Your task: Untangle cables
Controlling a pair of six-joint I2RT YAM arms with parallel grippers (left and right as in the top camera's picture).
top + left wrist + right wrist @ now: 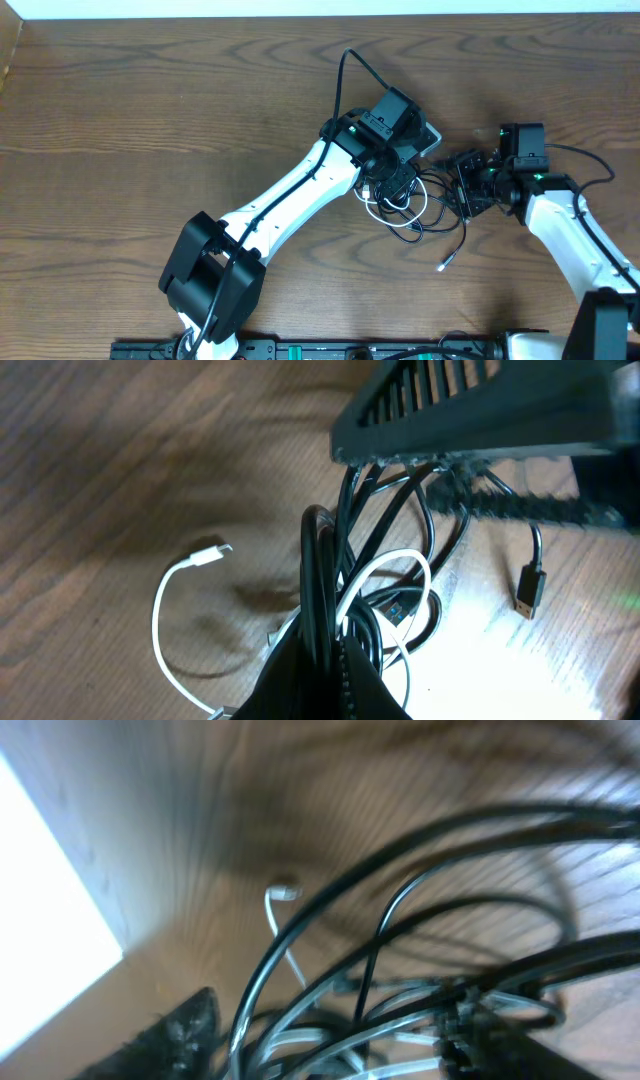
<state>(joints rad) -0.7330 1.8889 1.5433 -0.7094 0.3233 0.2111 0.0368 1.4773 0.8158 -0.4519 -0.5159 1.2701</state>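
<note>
The cables lie tangled at the table's middle, between my two grippers. The black cable [462, 238] trails down to a free plug [443, 265]. The white cable [385, 208] loops under the left gripper [398, 185]. In the left wrist view that gripper [335, 660] is shut on several black cable strands [318, 560]. The white cable [158, 630] curls away to a loose plug [210, 553]. My right gripper [462, 190] sits at the tangle's right side. In its wrist view it [335, 1040] is open, with black strands [330, 890] and white ones running through the gap.
The table is bare brown wood [150, 120], with a white wall edge along the back. The left arm [290, 195] crosses diagonally from the front. The right arm [570, 230] comes in from the front right, its own thicker black wire [590, 165] arching beside it.
</note>
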